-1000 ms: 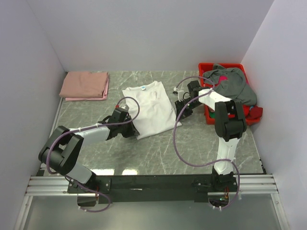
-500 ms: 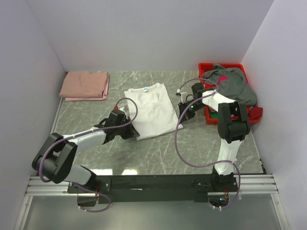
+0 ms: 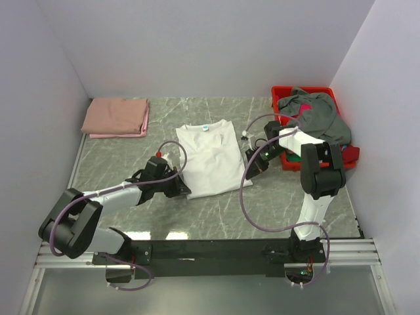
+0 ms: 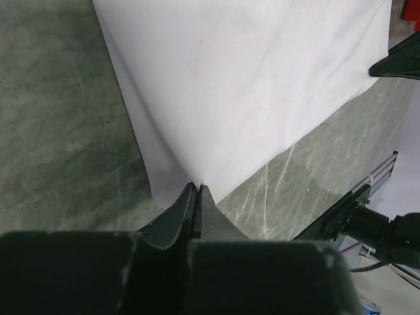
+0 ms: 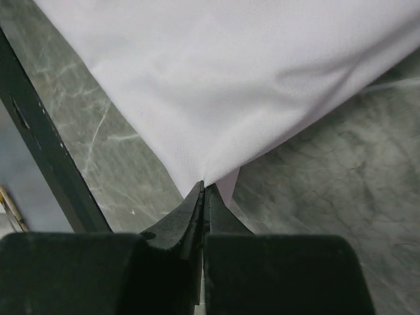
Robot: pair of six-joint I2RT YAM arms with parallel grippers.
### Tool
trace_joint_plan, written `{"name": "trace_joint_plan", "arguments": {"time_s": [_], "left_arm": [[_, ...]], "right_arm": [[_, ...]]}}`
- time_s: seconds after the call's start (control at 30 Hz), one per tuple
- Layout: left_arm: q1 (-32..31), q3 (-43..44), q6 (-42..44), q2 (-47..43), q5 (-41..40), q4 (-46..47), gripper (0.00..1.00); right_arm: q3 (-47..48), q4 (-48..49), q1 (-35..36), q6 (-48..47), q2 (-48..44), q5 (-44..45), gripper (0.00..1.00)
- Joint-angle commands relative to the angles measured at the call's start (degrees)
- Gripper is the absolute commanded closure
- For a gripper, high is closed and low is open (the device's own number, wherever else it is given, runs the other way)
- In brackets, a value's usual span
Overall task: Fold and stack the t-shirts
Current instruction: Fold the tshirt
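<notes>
The white t-shirt (image 3: pixel 210 156) lies flat in the middle of the table, its blue neck label at the far edge. My left gripper (image 3: pixel 182 191) is shut on its near left corner; the left wrist view shows the jaws pinched on the white cloth (image 4: pixel 249 92). My right gripper (image 3: pixel 250 165) is shut on its near right corner, with the cloth (image 5: pixel 236 72) stretched away from the jaws. A folded salmon-pink t-shirt (image 3: pixel 116 117) lies at the back left. A grey t-shirt (image 3: pixel 315 117) is heaped over the red bin (image 3: pixel 286 161), with red cloth (image 3: pixel 349 155) beside it.
The red bin stands at the right wall, close behind my right arm. Grey walls close in the left, back and right. A black rail (image 3: pixel 216 249) runs along the near edge.
Both grippers have pulled the white t-shirt's near corners toward the near edge. The shirt has slid that way and turned squarer to the table.
</notes>
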Motion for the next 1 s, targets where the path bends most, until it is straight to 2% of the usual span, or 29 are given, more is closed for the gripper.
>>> {"name": "trace_joint_plan", "arguments": {"time_s": [0.0, 0.17, 0.23, 0.3, 0.4, 0.47, 0.57, 0.73, 0.87, 0.97], "left_arm": [[-0.39, -1.59, 1.68, -1.97, 3.65, 3.51, 0.99], [-1.00, -1.68, 2.21, -0.04, 4.89, 3.95, 1.00], [-1.18, -1.16, 2.30, 0.66, 5.07, 4.21, 1.00], [-1.44, -0.80, 2.39, 1.10, 5.07, 4.30, 0.99], [-1.44, -0.36, 2.39, 1.63, 5.51, 4.65, 0.93], [-1.53, -0.27, 2.39, 1.37, 5.69, 4.74, 0.86], [-1.53, 0.07, 2.39, 0.50, 4.64, 4.04, 0.69], [-1.35, 2.09, 3.97, -2.49, 1.13, -0.34, 0.59], [-0.13, 5.34, 8.79, -5.30, -4.32, -6.23, 0.51], [1.54, 9.21, 13.18, -6.10, -7.23, -8.53, 0.46]], "right_arm": [[-1.69, -4.77, -0.58, -6.81, -2.35, -2.31, 1.00], [-2.92, -7.76, -0.84, -9.20, -1.21, -1.88, 1.00], [-2.92, -8.12, -1.37, -8.50, -0.51, -2.67, 0.87], [-3.01, -7.33, -1.63, -6.23, -0.68, -3.63, 0.69], [-2.66, -4.96, -1.98, -3.32, -0.77, -3.29, 0.61], [-2.05, -3.64, -1.99, -0.69, -0.25, -2.85, 0.60], [-1.52, -1.01, -1.99, 2.74, -0.15, -2.15, 0.60], [-1.08, 4.62, -1.99, 7.32, -2.17, 1.98, 0.60], [1.64, 6.56, -1.99, 6.80, -4.02, 9.00, 0.59], [6.55, 5.60, -1.98, 4.43, -3.59, 9.90, 0.57]]}}
